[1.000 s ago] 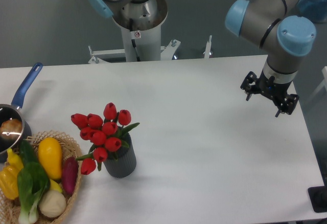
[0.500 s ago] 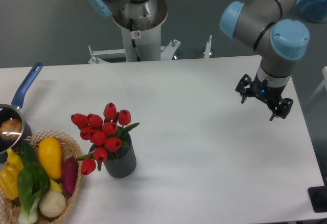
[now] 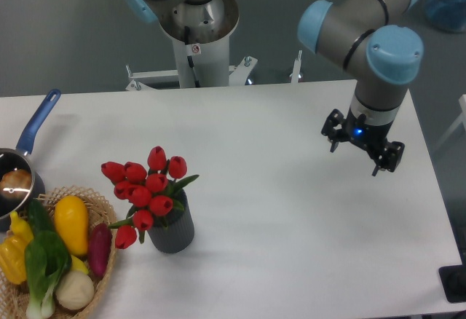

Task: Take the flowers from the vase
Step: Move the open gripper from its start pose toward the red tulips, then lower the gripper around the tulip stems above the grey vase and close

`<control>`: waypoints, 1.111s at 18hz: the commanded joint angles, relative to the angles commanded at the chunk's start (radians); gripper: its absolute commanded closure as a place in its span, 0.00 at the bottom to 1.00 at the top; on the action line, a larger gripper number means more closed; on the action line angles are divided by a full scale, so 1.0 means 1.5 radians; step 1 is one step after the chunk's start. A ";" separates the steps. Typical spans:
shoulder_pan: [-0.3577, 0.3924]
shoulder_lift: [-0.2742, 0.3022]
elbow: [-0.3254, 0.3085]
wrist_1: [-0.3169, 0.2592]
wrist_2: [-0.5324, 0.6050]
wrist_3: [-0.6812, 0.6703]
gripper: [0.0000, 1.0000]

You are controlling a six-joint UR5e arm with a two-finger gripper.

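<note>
From my remote station I see the white bench from above and in front, with the arm reaching in from the upper right. The pincer hangs above the bench near its right edge, roughly midway between the far and near edges, pointing down. Its two dark fingers stand spread apart with open space between them, and they grip nothing. A small blue light glows on the wrist just above them.

The flowers, a bunch of red tulip buds with green stems and leaves, stand in the vase, a dark grey ribbed cylinder. The vase sits upright toward the near left part of the bench, well apart from the pincer. The bunch spreads wider than the vase mouth, and a few buds droop over its left side.

Just beside the vase, at the near left corner of the bench, lies a wicker basket holding yellow, purple, green and pale vegetables. Behind the basket, at the left edge, I see a steel saucepan with a blue handle pointing toward the far edge. The arm's grey pedestal rises behind the far edge of the bench.
</note>
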 joint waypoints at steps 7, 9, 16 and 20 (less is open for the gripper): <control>-0.043 0.081 -0.130 0.003 -0.116 0.005 0.00; -0.069 0.090 -0.136 0.002 -0.155 0.005 0.00; -0.083 0.083 -0.136 0.002 -0.360 0.001 0.00; -0.091 0.067 -0.126 0.002 -0.409 -0.003 0.00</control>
